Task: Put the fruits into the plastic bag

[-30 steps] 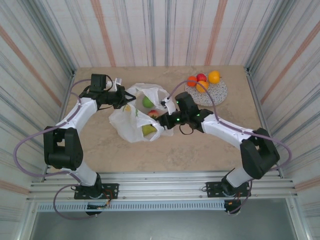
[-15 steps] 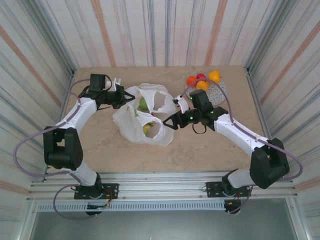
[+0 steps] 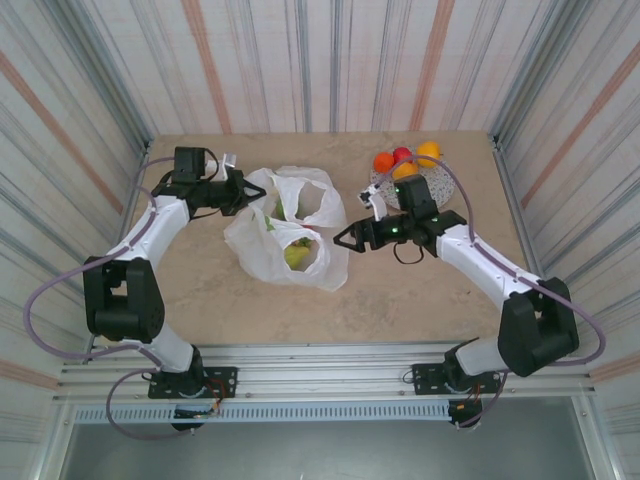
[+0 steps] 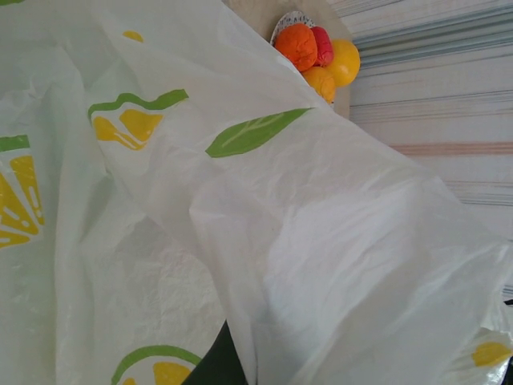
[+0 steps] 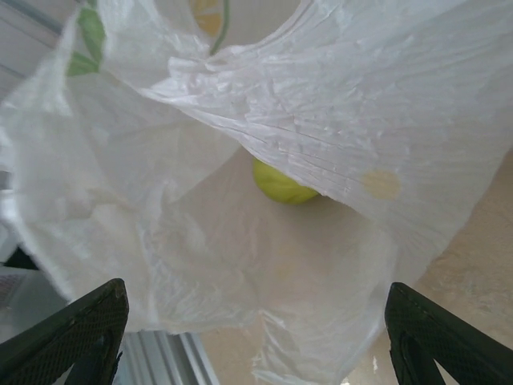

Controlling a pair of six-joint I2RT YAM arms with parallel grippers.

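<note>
Plastic bag (image 3: 275, 245): mid-table, left of centre, slumped on the tabletop (image 3: 400, 290); green pear (image 3: 296, 256) already inside.
Right gripper (image 3: 343, 240): just right of the bag's mouth, jaws spread wide, nothing between them.
Left gripper (image 3: 243, 190): at the bag's far-left edge, clamped shut on the handle film, propping the mouth up.
Waiting fruits: far right, bunched and touching on the grey speckled plate (image 3: 445, 183); orange ball (image 3: 384, 162), red apple (image 3: 402, 154), two yellow-orange balls (image 3: 428, 153).
Step in hand: judged a gap between loads; bag partly filled, four fruits not yet fetched.
Next move: calls for a reach far and right to the plate, a close on one round fruit, then a carry to the mouth; needs the left grip firm throughout.
Bag axis: long axis roughly near to far, handles at the far end, body nearer.
Mouth: appears to face up and rightward, toward the open jaws.
</note>
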